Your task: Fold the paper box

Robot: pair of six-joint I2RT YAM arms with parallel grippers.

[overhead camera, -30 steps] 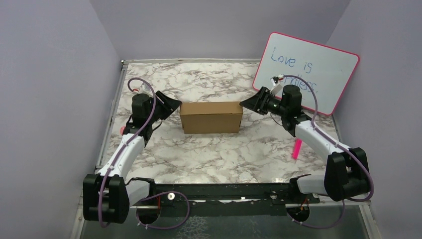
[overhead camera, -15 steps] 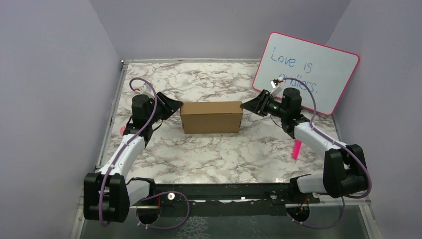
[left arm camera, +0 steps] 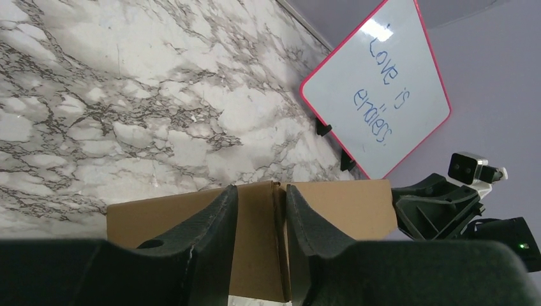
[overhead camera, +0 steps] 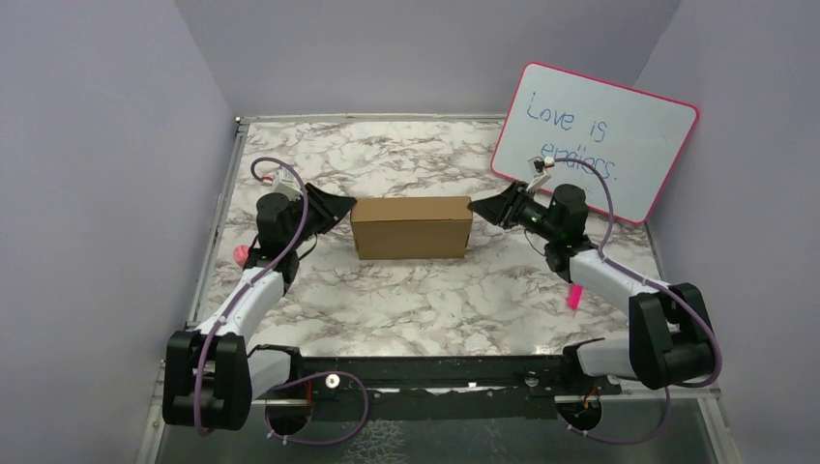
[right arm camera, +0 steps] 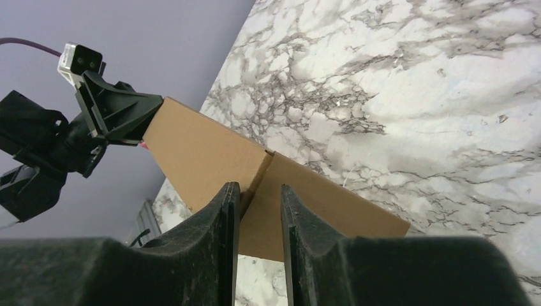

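The paper box (overhead camera: 411, 227) stands folded up as a closed brown rectangular box in the middle of the marble table. My left gripper (overhead camera: 343, 205) points at its left end, tips right at the end's top edge. In the left wrist view the fingers (left arm camera: 220, 217) stand a narrow gap apart, with the box's end face (left arm camera: 258, 242) just beyond them and nothing clamped. My right gripper (overhead camera: 476, 206) mirrors this at the right end. Its jaws (right arm camera: 260, 186) are also narrowly open, and the box's corner seam (right arm camera: 265, 159) lies just past the tips.
A pink-rimmed whiteboard (overhead camera: 595, 140) with blue writing leans at the back right, close behind the right arm. A pink marker (overhead camera: 575, 290) lies on the table beside the right arm. Purple walls close in the table on three sides.
Both grippers have narrowed their jaws. The right gripper has dipped a little at the box's right end, and both wrists have shifted slightly. The box has not moved.
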